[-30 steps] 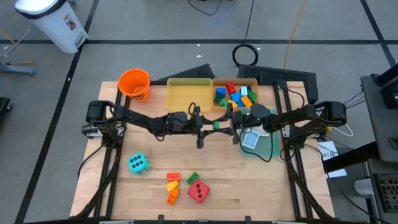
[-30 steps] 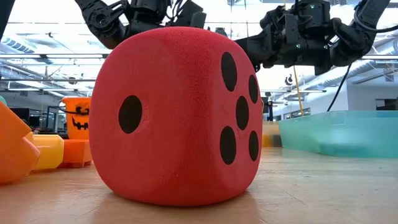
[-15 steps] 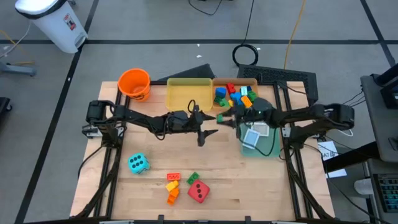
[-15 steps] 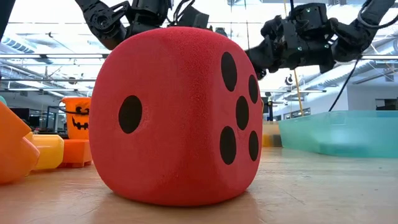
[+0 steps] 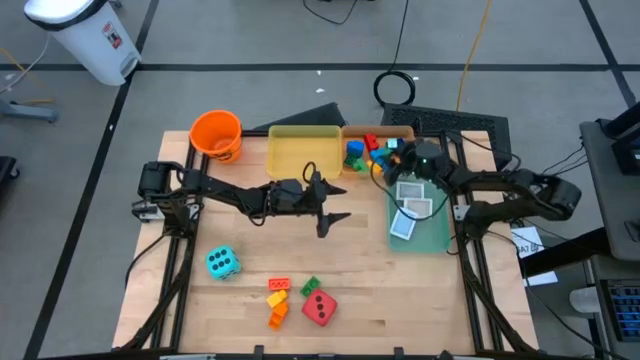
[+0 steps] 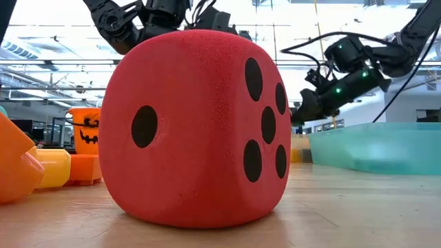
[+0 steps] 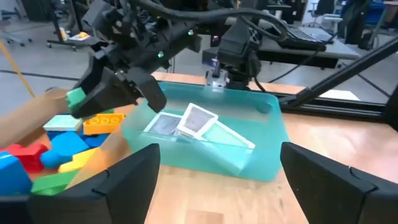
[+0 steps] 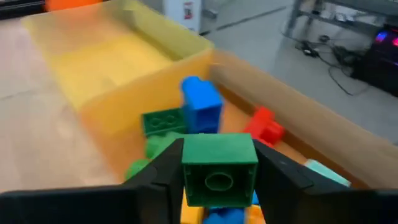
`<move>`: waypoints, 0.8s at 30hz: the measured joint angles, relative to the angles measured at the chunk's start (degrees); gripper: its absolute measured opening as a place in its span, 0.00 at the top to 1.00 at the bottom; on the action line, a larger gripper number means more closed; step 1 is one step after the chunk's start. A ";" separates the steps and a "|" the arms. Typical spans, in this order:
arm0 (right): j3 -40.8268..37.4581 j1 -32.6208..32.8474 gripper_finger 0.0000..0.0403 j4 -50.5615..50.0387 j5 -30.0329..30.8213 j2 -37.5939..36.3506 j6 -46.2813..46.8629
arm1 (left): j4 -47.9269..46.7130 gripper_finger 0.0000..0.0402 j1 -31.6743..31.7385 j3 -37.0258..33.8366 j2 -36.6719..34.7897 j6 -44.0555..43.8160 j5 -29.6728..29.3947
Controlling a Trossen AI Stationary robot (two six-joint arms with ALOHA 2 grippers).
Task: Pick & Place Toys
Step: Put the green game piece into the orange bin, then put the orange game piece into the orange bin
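My right gripper (image 5: 389, 163) is shut on a green brick (image 8: 219, 168) above the orange tray (image 5: 400, 132), which holds several bricks (image 5: 368, 152). The brick also shows in the left wrist view (image 7: 76, 98). My left gripper (image 5: 338, 203) is open and empty above the table's middle, near the yellow tray (image 5: 303, 150). White cards (image 5: 408, 205) lie in the green tray (image 5: 432, 235). A cyan die (image 5: 222, 263), a red die (image 5: 319, 308) and a few loose bricks (image 5: 279, 300) rest on the table's near part. My right gripper pinches the green brick by two opposite sides (image 8: 186, 171), one finger on each. The fingers slant downward, coming from the table's right. The brick is lifted clear above the bricks in the orange tray.
An orange bucket (image 5: 216, 134) stands at the far left corner. The three trays sit along the far and right part of the table. The red die (image 6: 196, 127) fills most of the low view, with my right gripper (image 6: 303, 110) behind it.
My right gripper has carried the green brick from the table's middle, beside my left gripper, toward the far right, over the orange tray, and has tipped downward. The brick stays in its hold.
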 joint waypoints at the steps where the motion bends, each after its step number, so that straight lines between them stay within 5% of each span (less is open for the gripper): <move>1: -0.28 -0.87 0.64 0.65 0.02 0.00 0.56 | -0.02 0.17 0.02 0.00 0.00 -0.10 -0.03; 14: -1.27 -2.26 0.29 1.24 -5.11 -1.16 2.20 | -4.43 0.19 -0.22 0.00 -0.34 -4.06 0.27; 24: -1.27 -2.05 0.27 -0.75 -5.19 -2.95 0.96 | -38.72 0.25 -12.49 0.04 -10.71 -1.65 4.72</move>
